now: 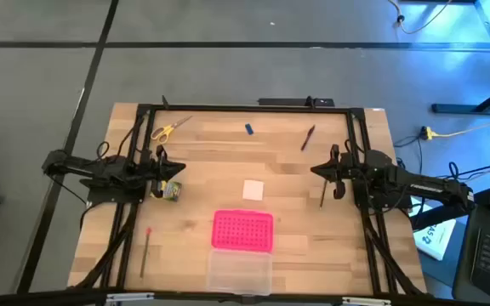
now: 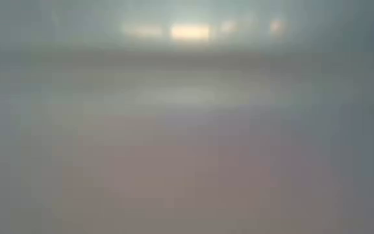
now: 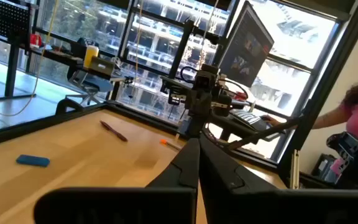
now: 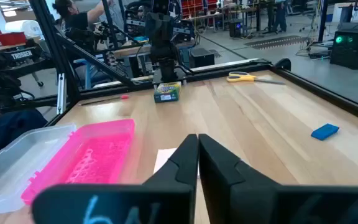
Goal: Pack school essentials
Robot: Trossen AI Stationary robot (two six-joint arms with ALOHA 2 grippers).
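Both end effectors sit closed and empty: your left end effector (image 1: 162,174) at 9 o'clock just beside the crayon box (image 1: 172,191), your right end effector (image 1: 334,172) at 3 o'clock. Nothing looks packed yet. Scissors (image 1: 168,128), blue piece (image 1: 249,129), pen (image 1: 308,137) and pink pad (image 1: 253,189) lie loose on the table (image 1: 194,161). The pink dotted box (image 1: 242,231) at 6 o'clock lies open, apparently empty.

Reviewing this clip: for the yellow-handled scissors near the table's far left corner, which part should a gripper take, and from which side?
Probably the blades' shank, just past the handles. The scissors lie flat on the table, handles toward the left edge, blades pointing at the far right, so a straight-down approach with fingers across that narrow part looks safest. The left gripper, shut, is the nearer one; the right gripper is also shut.
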